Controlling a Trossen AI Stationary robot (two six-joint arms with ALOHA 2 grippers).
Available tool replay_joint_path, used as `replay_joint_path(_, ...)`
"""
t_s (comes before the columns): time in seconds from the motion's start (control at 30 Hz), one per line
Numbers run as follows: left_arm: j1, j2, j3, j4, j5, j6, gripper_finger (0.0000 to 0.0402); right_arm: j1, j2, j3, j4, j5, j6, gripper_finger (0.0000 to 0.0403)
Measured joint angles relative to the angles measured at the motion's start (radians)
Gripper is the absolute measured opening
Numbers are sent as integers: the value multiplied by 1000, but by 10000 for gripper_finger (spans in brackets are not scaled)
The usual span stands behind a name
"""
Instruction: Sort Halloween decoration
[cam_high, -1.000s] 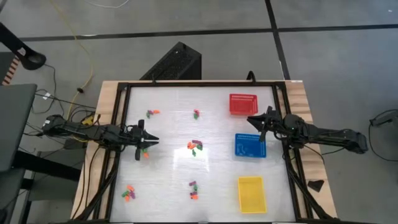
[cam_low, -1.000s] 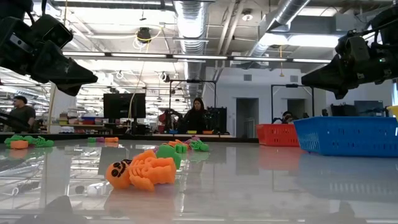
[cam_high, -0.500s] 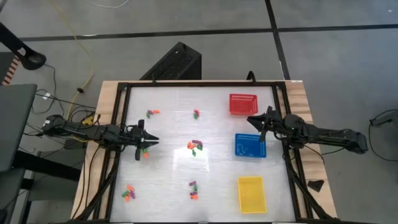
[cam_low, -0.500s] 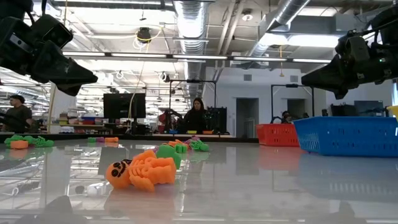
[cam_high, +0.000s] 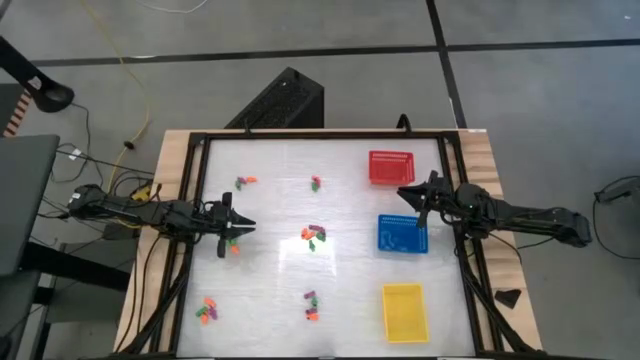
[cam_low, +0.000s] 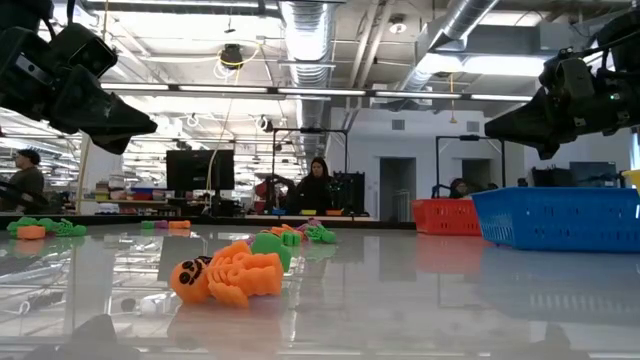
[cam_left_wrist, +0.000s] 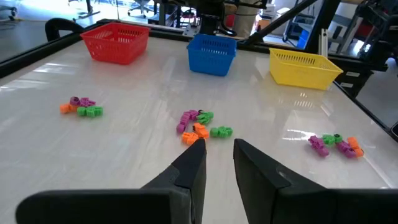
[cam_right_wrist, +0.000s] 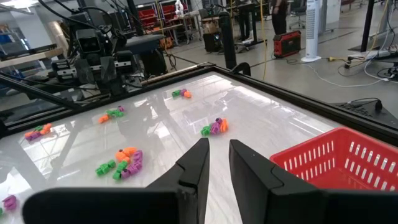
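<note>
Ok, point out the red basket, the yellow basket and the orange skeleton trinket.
red basket (cam_high: 390, 167), high view, middle of its mesh floor
yellow basket (cam_high: 404, 312), high view, middle of its floor
orange skeleton trinket (cam_low: 228, 279), low view, its ribcage

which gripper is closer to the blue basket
Right. The right gripper hovers right at the blue basket, by its red-basket side; the left gripper is across the table by the far edge.

No readable text, label or sign
</note>
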Motion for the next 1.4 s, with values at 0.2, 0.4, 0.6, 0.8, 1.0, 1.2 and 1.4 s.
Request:
replay_joint_path(0.2, 0, 0, 0, 0, -3, 0, 70, 0, 0, 0, 0, 0, 0, 95)
replay_joint_path(0.4, 0, 0, 0, 5, -50, 0, 70, 0, 0, 0, 0, 0, 0, 95)
replay_joint_path(0.6, 0, 0, 0, 5, -51, 0, 70, 0, 0, 0, 41, 7, 76, 95)
replay_joint_path(0.8, 1, 0, 0, 88, -152, -51, 70, 0, 1, 10, 90, 7, 134, 95)
replay_joint_path(1.0, 1, 0, 0, 124, -210, -99, 70, 35, 26, 16, 311, -62, 157, 95)
replay_joint_path(1.2, 1, 0, 2, 155, -289, -200, 70, 186, 225, 94, 439, 5, 105, 95)
replay_joint_path(1.4, 1, 0, 30, 153, -153, -10, 70, 362, 645, 356, 466, 217, -45, 95)
